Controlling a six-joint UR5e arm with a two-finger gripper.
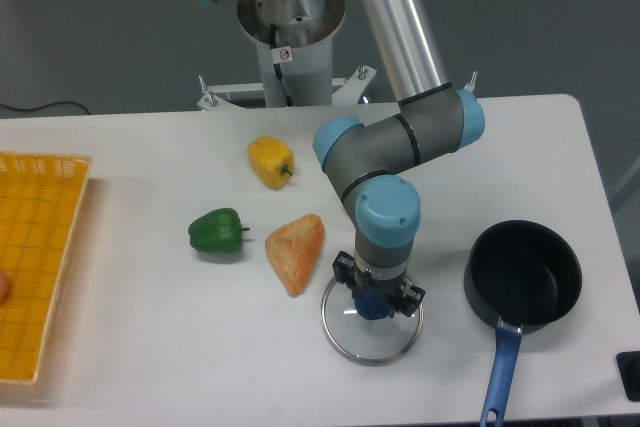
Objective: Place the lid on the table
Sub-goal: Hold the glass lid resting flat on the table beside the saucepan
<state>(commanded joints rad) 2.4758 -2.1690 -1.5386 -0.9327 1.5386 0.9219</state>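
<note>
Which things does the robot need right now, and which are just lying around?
Needed: the lid, the table, the gripper.
Lying around: pot, green pepper, yellow pepper, orange wedge, yellow tray.

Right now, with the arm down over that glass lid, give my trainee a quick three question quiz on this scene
1. True or false: the lid lies on the saucepan.
2. Which item lies nearest the lid: A yellow pepper, B green pepper, C orange wedge?
3. Fill in: the pincer is at the lid's blue ____.

Key: 1 false, it lies on the table, left of the saucepan. 2 C. 3 knob.
</note>
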